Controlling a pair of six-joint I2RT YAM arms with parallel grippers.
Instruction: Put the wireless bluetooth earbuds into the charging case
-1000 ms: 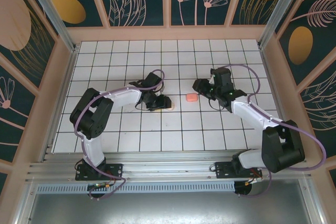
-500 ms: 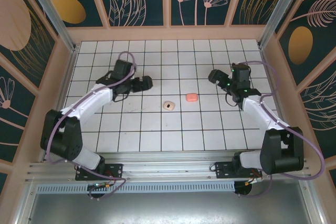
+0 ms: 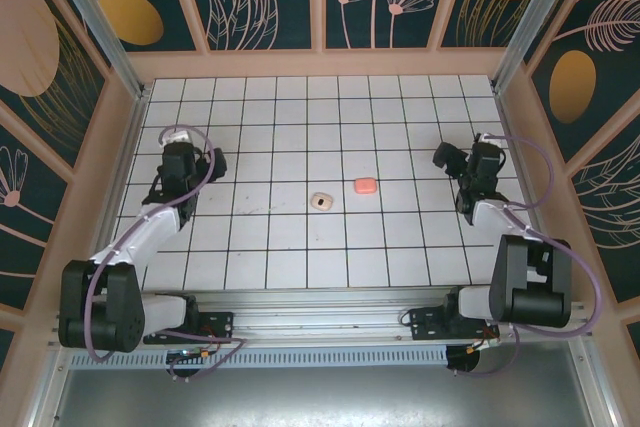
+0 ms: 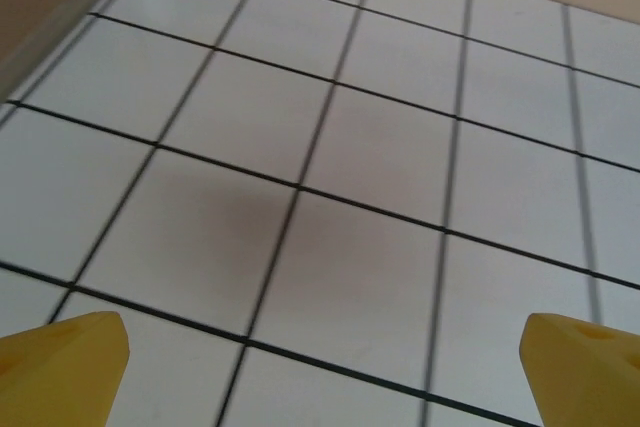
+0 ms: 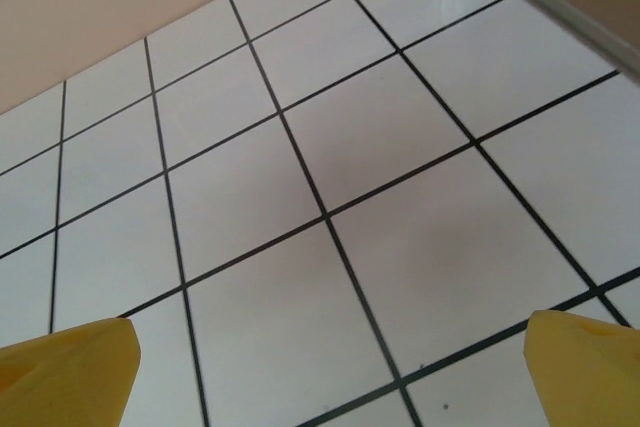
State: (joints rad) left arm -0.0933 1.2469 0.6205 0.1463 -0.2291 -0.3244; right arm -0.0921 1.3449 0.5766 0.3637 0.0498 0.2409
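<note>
left fingers [image 4: 62, 359] spread; right fingers [image 5: 70, 365] spread; beige case [image 3: 321, 201], pink case [image 3: 365, 185] between them, far from both

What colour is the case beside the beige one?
Salmon-pink; the case shows best in the top external view.

Mid-desk [image 3: 400, 247] obstacles: beige case [image 3: 321, 201] and pink case [image 3: 365, 185], near each other w/ a gap between. Open tiles all round. Left tool [image 4: 320, 372] nr left wall [image 3: 125, 177], right tool [image 5: 320, 372] nr right wall [image 3: 520, 147] — bare tiles ahead of both.
</note>
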